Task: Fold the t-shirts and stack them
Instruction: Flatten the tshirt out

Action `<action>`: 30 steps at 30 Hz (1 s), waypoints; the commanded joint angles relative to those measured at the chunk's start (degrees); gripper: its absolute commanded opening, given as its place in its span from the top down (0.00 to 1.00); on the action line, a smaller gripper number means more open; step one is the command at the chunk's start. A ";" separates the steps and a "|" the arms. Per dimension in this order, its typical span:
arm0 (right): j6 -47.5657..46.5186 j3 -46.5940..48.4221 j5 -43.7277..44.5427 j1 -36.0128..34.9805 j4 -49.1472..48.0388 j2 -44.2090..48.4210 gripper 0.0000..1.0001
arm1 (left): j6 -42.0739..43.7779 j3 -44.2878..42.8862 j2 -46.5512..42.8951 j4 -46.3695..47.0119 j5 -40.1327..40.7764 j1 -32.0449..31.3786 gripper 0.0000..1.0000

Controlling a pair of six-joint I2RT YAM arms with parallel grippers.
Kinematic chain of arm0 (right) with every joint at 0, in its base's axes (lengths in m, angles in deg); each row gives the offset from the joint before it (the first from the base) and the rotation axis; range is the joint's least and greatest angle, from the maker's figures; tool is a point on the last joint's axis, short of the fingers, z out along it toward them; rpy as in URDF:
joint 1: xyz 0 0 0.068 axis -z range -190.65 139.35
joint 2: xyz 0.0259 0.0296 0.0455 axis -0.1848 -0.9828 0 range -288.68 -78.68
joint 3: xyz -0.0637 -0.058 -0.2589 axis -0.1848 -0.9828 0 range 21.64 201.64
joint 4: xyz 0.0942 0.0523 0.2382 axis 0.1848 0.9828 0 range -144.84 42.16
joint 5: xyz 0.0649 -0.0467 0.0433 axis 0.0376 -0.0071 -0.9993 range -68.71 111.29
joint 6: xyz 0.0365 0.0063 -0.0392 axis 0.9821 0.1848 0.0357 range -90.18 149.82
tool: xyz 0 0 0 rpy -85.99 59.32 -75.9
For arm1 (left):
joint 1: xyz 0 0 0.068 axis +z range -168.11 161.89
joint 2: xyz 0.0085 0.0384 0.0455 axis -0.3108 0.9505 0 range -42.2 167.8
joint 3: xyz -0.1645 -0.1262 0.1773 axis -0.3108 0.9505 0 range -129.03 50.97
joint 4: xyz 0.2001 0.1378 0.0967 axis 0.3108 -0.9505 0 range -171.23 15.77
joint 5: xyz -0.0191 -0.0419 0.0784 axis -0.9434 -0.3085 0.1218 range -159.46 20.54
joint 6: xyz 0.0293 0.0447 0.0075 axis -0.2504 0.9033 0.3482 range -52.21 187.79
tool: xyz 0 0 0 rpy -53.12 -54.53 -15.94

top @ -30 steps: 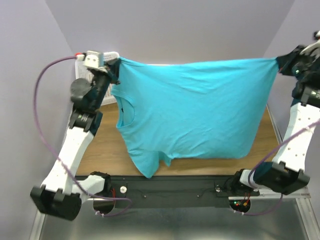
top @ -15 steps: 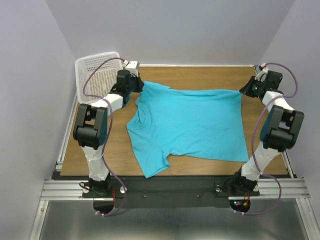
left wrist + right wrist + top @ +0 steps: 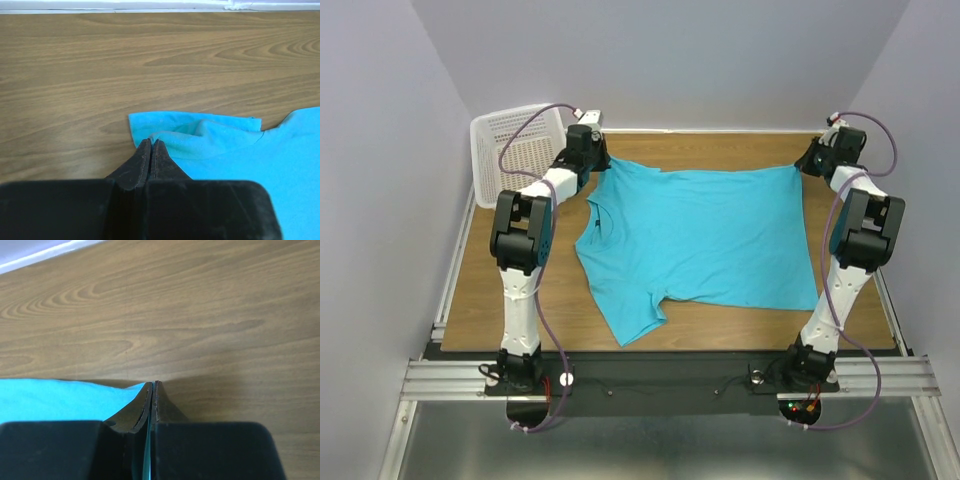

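Tabletop of brown wood, bearing turquoise short-sleeved cloth t-shirt, spread flat mid-table, one sleeve nearest. Farther back, left gripper pinching far-left shirt corner, jaws closed on cloth; right gripper likewise clamping far-right corner. White plastic mesh basket at far-left corner.

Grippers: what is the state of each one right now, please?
Left gripper: closed, pinching a far corner of the t-shirt.
Right gripper: closed, pinching the other far corner.

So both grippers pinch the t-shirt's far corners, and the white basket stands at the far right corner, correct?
No: the white basket stands at the far left corner, as the top view shows. The left gripper and right gripper do pinch the t-shirt at its far corners.
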State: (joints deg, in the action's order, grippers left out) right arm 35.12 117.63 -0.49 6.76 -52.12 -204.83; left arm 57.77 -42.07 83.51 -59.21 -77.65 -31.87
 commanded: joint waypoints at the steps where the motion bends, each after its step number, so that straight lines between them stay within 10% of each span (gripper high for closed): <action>1: 1.11 3.24 1.39 0.08 -3.86 0.29 0.99 | -0.61 -4.96 1.03 -1.66 1.59 0.14 1.00; 30: -4.51 -15.47 -4.59 2.01 -5.01 16.72 0.99 | 6.33 0.13 -3.10 -0.09 -1.57 1.36 1.00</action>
State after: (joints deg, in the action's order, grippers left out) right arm 33.13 103.62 -3.29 8.13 -54.24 -191.89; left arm 62.73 -44.45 86.77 -63.66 -77.56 -31.52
